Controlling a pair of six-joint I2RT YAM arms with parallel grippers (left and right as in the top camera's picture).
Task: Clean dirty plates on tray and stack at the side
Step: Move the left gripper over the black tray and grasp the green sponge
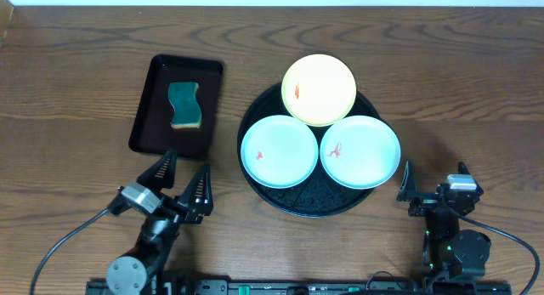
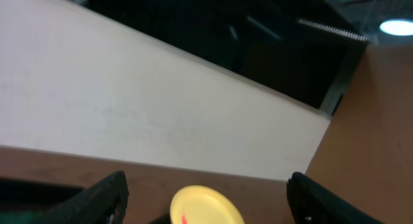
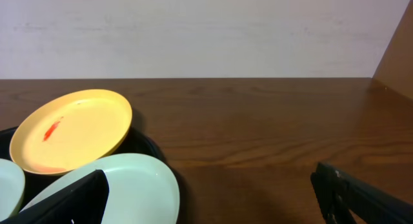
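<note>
Plates (image 1: 279, 150), three in number, are found face up on the round tray (image 1: 314, 207) at the middle of the tabletop (image 1: 85, 40). Being round, they have no long axis and point no particular way; only their smears give a direction. The yellow plate (image 1: 319, 89) is set at the far side and reaches out over the tray's far rim. A short red streak is seen left of its centre, running roughly from near to far. The left blue plate (image 1: 279, 150) and the right blue plate (image 1: 359, 150) are laid side by side nearer the arms, their rims touching or nearly so. Each is marked with a small red-pink smear well left of its middle. No brand, label or writing can be read on anything.

A rectangular tray (image 1: 149, 116) is placed to the left, well apart from the round one, with a green sponge (image 1: 185, 105) lying in it.

The left hand (image 1: 189, 161) is held spread just near of the rectangular tray, with nothing between its fingers. The right hand (image 1: 434, 169) is spread wide beside the round tray's right edge, and nothing is gripped by it.
</note>
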